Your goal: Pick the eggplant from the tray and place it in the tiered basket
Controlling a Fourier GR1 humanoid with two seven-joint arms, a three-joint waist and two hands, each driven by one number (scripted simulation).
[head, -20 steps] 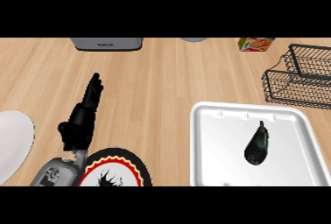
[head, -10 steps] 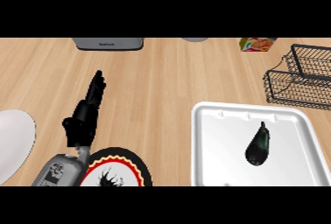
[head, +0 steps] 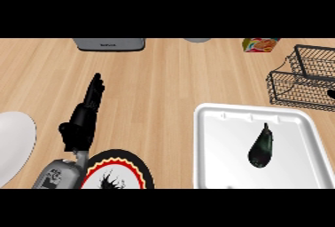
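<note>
Eggplant on tray, tiered basket beyond

No legible text anywhere. Grey appliance at counter's far edge has a small front label, too tiny to read. Colourful box at far right shows printed graphics, no readable words.

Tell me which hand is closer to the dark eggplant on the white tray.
Right, since its fingertip shows nearer at the right edge. The black left hand lies open on the wooden counter, well to the left of the dark eggplant on the white tray. The right hand is just coming into view by the basket.
</note>
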